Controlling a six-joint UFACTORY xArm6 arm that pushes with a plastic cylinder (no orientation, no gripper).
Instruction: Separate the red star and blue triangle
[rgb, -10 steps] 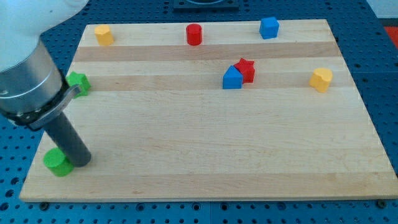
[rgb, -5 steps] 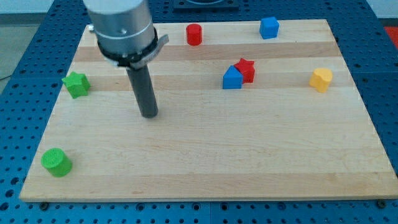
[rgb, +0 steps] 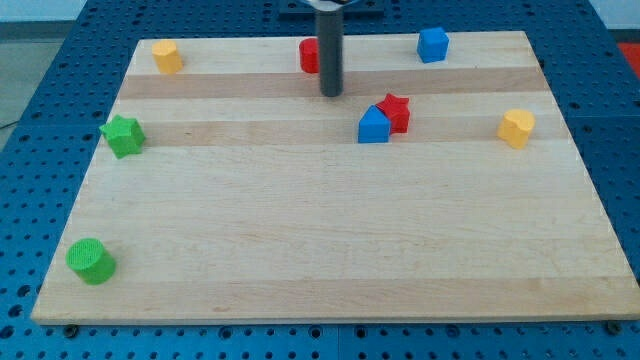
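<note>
The red star (rgb: 396, 111) and the blue triangle (rgb: 373, 126) sit touching each other in the upper middle-right of the wooden board (rgb: 330, 230). The blue triangle is at the star's lower left. My tip (rgb: 331, 93) stands on the board to the upper left of the pair, a short gap away from the blue triangle. The rod rises to the view's top and hides part of a red cylinder (rgb: 309, 55) behind it.
A blue cube (rgb: 432, 44) is at the top right, a yellow block (rgb: 517, 128) at the right, a yellow block (rgb: 167, 56) at the top left, a green star (rgb: 123, 135) at the left, a green cylinder (rgb: 91, 261) at the bottom left.
My tip has moved from the bottom left across the board to the upper middle, close to the red star and blue triangle. No block has moved.
</note>
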